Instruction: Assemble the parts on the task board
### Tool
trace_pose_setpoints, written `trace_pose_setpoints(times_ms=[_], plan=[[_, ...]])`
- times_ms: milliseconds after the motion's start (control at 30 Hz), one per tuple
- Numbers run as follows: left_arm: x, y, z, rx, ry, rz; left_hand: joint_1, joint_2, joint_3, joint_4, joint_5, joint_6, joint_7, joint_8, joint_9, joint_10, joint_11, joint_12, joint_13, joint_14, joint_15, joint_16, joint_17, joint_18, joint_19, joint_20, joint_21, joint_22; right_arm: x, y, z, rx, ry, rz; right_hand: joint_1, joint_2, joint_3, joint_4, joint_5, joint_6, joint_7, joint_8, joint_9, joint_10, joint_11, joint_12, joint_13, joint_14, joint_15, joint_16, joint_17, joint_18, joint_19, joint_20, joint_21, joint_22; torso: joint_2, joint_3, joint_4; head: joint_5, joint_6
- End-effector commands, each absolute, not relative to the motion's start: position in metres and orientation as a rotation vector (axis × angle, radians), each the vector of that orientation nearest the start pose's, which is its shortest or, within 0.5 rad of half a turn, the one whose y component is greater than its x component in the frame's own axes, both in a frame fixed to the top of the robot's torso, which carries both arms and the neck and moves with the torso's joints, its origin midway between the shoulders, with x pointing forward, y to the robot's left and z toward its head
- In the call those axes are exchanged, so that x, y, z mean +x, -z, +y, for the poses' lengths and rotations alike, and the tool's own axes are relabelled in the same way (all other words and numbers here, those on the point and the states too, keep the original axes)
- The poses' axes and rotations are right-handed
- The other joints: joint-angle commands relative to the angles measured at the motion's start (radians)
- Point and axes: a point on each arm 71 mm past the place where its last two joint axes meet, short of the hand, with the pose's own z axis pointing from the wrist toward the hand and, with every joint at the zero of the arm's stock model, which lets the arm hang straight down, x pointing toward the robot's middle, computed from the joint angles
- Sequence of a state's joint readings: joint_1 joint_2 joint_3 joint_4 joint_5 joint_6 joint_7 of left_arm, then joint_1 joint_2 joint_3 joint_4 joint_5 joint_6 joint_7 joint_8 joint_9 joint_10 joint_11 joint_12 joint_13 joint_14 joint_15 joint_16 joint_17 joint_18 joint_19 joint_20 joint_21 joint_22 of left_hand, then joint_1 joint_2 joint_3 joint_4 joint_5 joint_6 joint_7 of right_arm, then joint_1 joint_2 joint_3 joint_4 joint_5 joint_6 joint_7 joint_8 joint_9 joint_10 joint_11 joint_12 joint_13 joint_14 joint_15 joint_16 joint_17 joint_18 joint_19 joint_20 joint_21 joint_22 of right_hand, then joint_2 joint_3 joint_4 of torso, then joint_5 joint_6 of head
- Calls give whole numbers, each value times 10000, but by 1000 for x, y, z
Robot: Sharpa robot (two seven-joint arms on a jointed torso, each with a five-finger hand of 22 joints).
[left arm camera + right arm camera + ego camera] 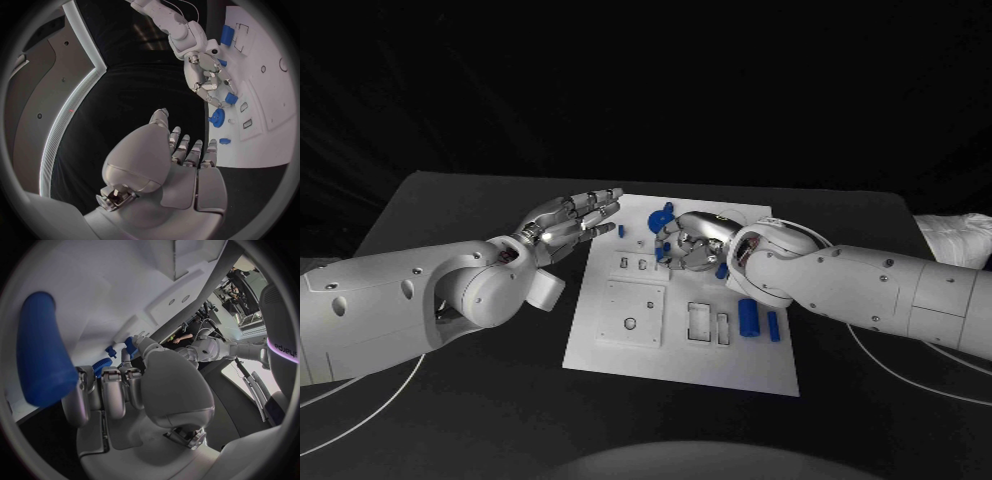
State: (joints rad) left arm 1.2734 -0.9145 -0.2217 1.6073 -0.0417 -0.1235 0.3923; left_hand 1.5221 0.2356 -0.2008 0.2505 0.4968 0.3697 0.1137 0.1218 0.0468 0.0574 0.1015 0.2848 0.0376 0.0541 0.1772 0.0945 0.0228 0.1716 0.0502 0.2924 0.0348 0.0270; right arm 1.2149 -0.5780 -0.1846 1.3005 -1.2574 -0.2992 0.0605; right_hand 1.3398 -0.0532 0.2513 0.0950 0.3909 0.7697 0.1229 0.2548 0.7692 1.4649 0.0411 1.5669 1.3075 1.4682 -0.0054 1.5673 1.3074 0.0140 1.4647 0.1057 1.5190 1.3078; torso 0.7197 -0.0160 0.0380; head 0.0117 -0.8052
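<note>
The right hand is down over the far end of the task board, fingers curled among the blue parts there (whether it grips one, I cannot tell). The left hand hovers just off the board's edge, fingers apart, holding nothing.

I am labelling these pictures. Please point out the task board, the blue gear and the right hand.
task board (678, 362): head view, bare near edge of the white plate.
blue gear (217, 118): left wrist view, toothed disc face.
right hand (691, 240): head view, middle of the silver hand.
</note>
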Motion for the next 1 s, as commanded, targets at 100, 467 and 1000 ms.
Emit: trace_pose_setpoints(times_ms=[100, 467, 1000], plan=[[454, 202, 208, -10012, 16639, 16753, 102, -18, 67, 5, 49, -14, 30, 66, 9, 29, 64, 40, 14, 47, 2, 59, 14, 22, 46, 11, 65, -70, 496, 239, -121, -2241, -8540, 18090, -58, -80, -40, -97, -335, -114, 13, -97, -71, 1059, 64, 39, 2633, 1026, 60, 35, 2634, 65, 400, 77, -72, 2359, 2, -3, 3, 6, -9], [454, 202, 208, -10017, 16633, 16770, 116, -13, 82, -5, 58, -15, 48, 69, 10, 24, 67, 31, 11, 49, 6, 66, 14, 18, 47, 12, 65, -70, 496, 239, -121, -2318, -8504, 18064, -203, -105, -262, -154, -1507, -552, 39, -550, -493, 1059, 84, 39, 2633, 1026, 78, 35, 2634, 69, 387, 93, -94, 2353, 6, -1, -4, 13, -21], [454, 203, 209, -10033, 16595, 16751, 116, -13, 82, -5, 58, -15, 48, 69, 10, 24, 67, 31, 11, 49, 6, 66, 14, 18, 47, 12, 65, -70, 497, 238, -123, -2335, -8496, 17810, -234, -72, -621, -227, -2233, -1627, 3, -1325, -1472, 1059, 55, 39, 2633, 1026, 58, 35, 2634, 92, 314, 75, -171, 2323, 3, 1, -5, 38, -64]])
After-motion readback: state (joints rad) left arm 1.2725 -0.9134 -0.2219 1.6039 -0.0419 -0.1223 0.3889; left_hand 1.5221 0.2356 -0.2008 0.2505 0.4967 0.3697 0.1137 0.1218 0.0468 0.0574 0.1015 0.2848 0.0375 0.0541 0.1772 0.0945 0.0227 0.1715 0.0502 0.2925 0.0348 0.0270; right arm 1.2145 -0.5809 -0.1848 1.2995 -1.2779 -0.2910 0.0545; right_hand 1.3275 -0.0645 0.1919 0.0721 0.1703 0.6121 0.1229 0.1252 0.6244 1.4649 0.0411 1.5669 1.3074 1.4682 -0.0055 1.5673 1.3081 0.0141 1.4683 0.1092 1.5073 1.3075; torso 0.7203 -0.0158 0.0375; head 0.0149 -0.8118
